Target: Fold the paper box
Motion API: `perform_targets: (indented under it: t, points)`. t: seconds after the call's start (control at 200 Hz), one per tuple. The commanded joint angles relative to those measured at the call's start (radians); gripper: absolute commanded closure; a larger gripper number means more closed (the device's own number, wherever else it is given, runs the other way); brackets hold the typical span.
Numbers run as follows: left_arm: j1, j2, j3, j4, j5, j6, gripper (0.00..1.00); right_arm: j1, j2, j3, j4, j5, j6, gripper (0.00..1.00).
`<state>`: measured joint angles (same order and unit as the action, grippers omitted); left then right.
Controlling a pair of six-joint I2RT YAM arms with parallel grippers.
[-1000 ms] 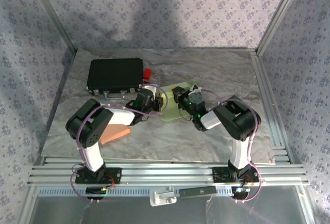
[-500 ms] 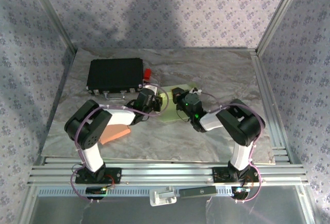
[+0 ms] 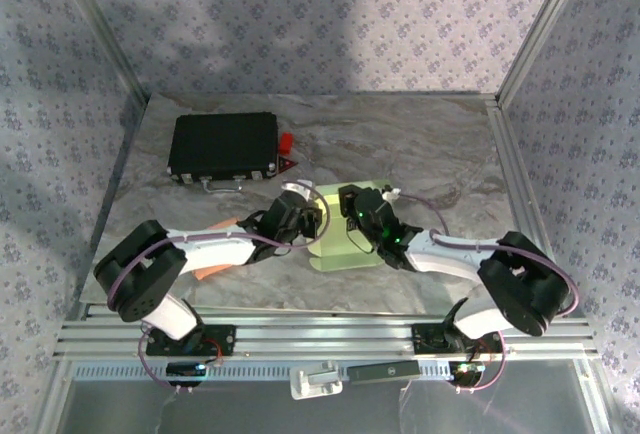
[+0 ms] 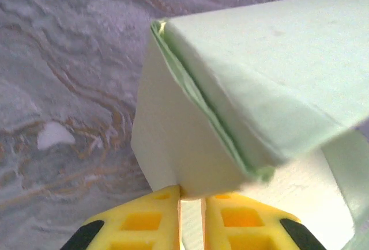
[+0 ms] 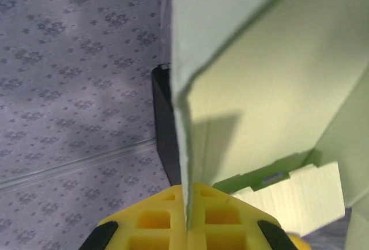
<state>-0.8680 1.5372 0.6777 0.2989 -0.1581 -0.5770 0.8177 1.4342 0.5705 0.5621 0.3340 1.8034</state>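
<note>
Starting at the near edge, a small white part (image 3: 318, 382) and a dark bar (image 3: 385, 371) lay beside the metal rail (image 3: 320, 329), both too small to identify; just beyond, an orange piece (image 3: 207, 273) lay on the marbled table (image 3: 450, 144), mostly covered by the left arm (image 3: 200, 244), so its shape could not be made out; both arms stretched inward to the middle of the table, where the pale green paper box (image 3: 345, 254) stood partly folded, much of it hidden under the two wrists; the left gripper (image 4: 190, 195) was slightly open at the box, its yellow fingers (image 4: 144, 221) nearly meeting with only a narrow gap between them, their lower parts cut off by the frame; a folded corner of the box rose above them, blurred at close range; the right gripper (image 5: 185, 195) was clamped on the edge of an upright flap, which ran down between its jaws; farther back a black case (image 3: 222, 144) lay flat toward the far left corner, with a small red thing (image 3: 287, 142) just beside its right end, too small to name; patterned walls (image 3: 330, 24) closed the far side.
</note>
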Motion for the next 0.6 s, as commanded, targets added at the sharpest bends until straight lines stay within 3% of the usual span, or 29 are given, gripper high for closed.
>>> perform_targets:
  t: [0.0, 0.12, 0.41, 0.595]
  points:
    - [0.001, -0.013, 0.002, 0.018, -0.031, -0.049, 0.84, 0.001, 0.057, -0.057, 0.052, -0.042, -0.03, 1.0]
    - [0.003, -0.006, 0.002, 0.006, -0.034, -0.045, 0.81, 0.008, 0.089, -0.106, 0.22, -0.025, -0.115, 1.0]
    - [0.038, 0.038, 0.026, 0.011, -0.015, 0.01, 0.68, -0.003, 0.132, -0.107, 0.253, -0.026, -0.123, 1.0]
    - [0.046, 0.064, 0.042, 0.016, -0.011, 0.035, 0.66, -0.003, 0.164, -0.097, 0.266, -0.034, -0.101, 1.0]
